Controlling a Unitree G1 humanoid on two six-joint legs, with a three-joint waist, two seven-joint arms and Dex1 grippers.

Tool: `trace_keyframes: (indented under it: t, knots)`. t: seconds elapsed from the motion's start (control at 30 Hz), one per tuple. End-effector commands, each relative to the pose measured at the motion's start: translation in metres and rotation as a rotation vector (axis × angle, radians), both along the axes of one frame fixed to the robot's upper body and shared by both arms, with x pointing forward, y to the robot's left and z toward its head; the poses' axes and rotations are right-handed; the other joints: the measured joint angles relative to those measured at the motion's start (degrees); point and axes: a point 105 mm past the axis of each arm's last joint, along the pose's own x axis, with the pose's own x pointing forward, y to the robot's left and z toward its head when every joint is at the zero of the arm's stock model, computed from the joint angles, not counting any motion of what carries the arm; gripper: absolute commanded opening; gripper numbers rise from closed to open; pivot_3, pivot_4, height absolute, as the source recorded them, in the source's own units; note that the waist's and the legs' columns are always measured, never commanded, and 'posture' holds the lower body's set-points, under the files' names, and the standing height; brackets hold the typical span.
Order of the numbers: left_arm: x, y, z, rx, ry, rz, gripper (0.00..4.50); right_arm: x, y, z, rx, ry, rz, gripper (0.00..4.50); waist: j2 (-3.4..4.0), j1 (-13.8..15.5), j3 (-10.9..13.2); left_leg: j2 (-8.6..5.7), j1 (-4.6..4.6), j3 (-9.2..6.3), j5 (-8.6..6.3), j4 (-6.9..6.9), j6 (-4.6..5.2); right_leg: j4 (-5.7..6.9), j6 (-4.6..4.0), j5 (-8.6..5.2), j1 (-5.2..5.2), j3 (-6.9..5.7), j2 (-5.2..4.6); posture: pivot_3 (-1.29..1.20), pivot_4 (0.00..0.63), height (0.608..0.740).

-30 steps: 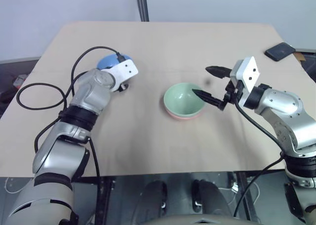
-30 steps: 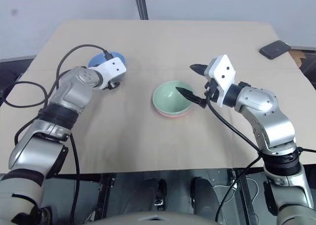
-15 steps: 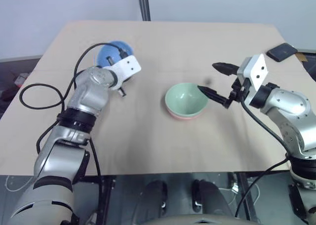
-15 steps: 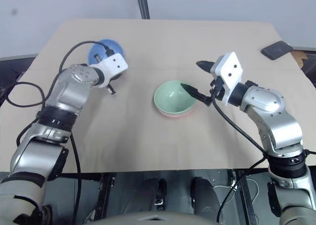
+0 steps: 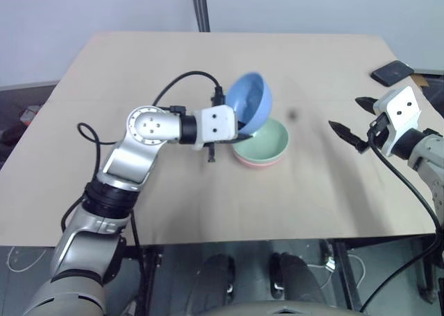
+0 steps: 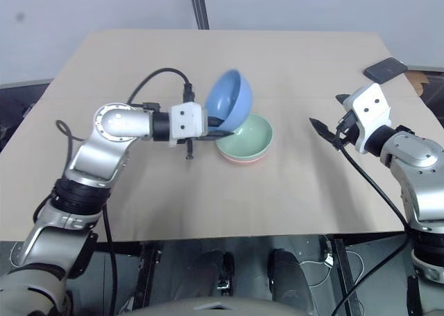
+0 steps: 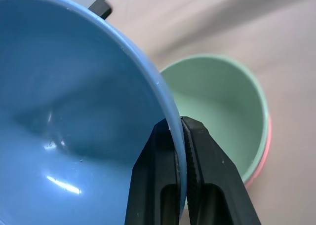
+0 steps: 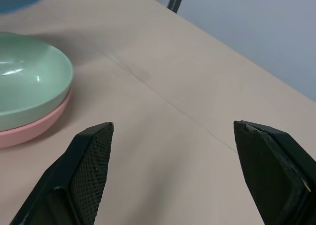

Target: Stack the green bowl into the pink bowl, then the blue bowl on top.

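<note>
The green bowl [image 5: 269,141] sits nested in the pink bowl [image 5: 258,163] at the table's middle; of the pink one only a rim shows beneath. My left gripper [image 7: 176,124] is shut on the rim of the blue bowl [image 5: 250,98], one finger inside and one outside. The blue bowl hangs steeply tilted just above the left edge of the green bowl [image 7: 217,101], its hollow turned toward my arm. My right gripper [image 5: 347,113] stands open and empty, well to the right of the stack, pointing toward it.
A dark phone [image 5: 393,73] lies at the table's far right corner. A grey pole [image 5: 200,4] rises behind the far edge. My left arm's black cable [image 5: 182,77] loops over the table behind the wrist.
My left gripper closed on the blue bowl at the far left, lifted it and swung it right to the stacked bowls. My right gripper drew back to the right, away from the green bowl.
</note>
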Motion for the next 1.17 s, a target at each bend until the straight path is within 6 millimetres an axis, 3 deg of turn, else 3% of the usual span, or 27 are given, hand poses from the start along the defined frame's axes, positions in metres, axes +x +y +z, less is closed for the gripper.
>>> trace_keyframes:
  t: [0.03, 0.23, 0.37, 0.43, 0.57, 0.8, 0.93, 1.17]
  knots:
    - [0.0, -0.01, 0.01, -0.048, -0.044, -0.055, 2.05, -0.002, 0.003, 0.012, -0.009, -0.057, -0.004, 4.09, 0.0, 0.02, 0.0, 0.0, -0.03, -0.01, 0.01, 0.02, -0.02, 0.0, 0.0, 0.0, -0.01, -0.01, 0.0, 0.0, 0.15, 0.739]
    - [-0.001, 0.003, 0.023, -0.162, 0.005, 0.006, 4.46, -0.006, 0.007, 0.006, 0.002, -0.028, 0.025, 4.09, 0.0, -0.05, 0.0, 0.0, -0.07, -0.02, -0.02, 0.02, 0.03, -0.03, 0.01, 0.01, -0.03, 0.0, -0.01, 0.0, 0.15, 0.739]
    - [-0.004, 0.021, 0.038, -0.283, 0.034, 0.097, 4.46, -0.012, 0.016, 0.002, 0.024, -0.017, 0.096, 4.09, 0.0, -0.06, 0.0, 0.02, -0.06, -0.06, -0.02, 0.02, 0.03, -0.02, 0.01, 0.01, -0.02, -0.02, -0.01, 0.0, 0.15, 0.739]
    - [-0.012, 0.038, 0.047, -0.466, 0.102, 0.123, 4.46, -0.019, 0.018, -0.005, 0.043, 0.022, 0.142, 4.09, 0.0, -0.08, 0.0, 0.02, -0.05, -0.06, -0.02, 0.02, 0.03, -0.02, 0.01, 0.01, -0.02, -0.01, -0.02, 0.0, 0.15, 0.739]
    - [-0.023, 0.071, 0.034, -0.494, 0.133, 0.261, 4.46, -0.03, 0.012, -0.014, 0.038, 0.082, 0.203, 4.09, 0.0, -0.22, 0.0, 0.07, -0.04, -0.07, -0.02, 0.0, 0.01, -0.02, 0.01, 0.01, -0.02, -0.02, -0.05, 0.0, 0.15, 0.739]
    - [-0.059, 0.122, 0.007, -0.499, 0.269, 0.405, 4.5, -0.048, -0.024, -0.021, 0.039, 0.211, 0.243, 4.3, 0.0, 0.11, 0.0, 0.05, 0.05, -0.14, -0.03, 0.01, 0.02, -0.09, -0.02, -0.01, 0.12, -0.13, -0.13, 0.0, 0.15, 0.739]
    - [-0.065, 0.137, -0.001, -0.467, 0.232, 0.52, 4.5, -0.056, -0.031, -0.02, 0.028, 0.237, 0.265, 4.3, 0.0, 0.11, 0.0, 0.06, 0.08, -0.18, -0.03, 0.01, 0.01, -0.08, -0.18, -0.1, 0.15, -0.16, -0.14, 0.0, 0.15, 0.739]
    - [-0.08, 0.143, -0.016, -0.454, 0.297, 0.554, 4.5, -0.062, -0.033, -0.018, 0.032, 0.256, 0.292, 4.3, 0.01, 0.06, -0.01, 0.07, 0.2, -0.16, -0.09, 0.01, 0.1, -0.09, -0.24, -0.14, 0.26, -0.13, -0.18, 0.0, 0.15, 0.739]
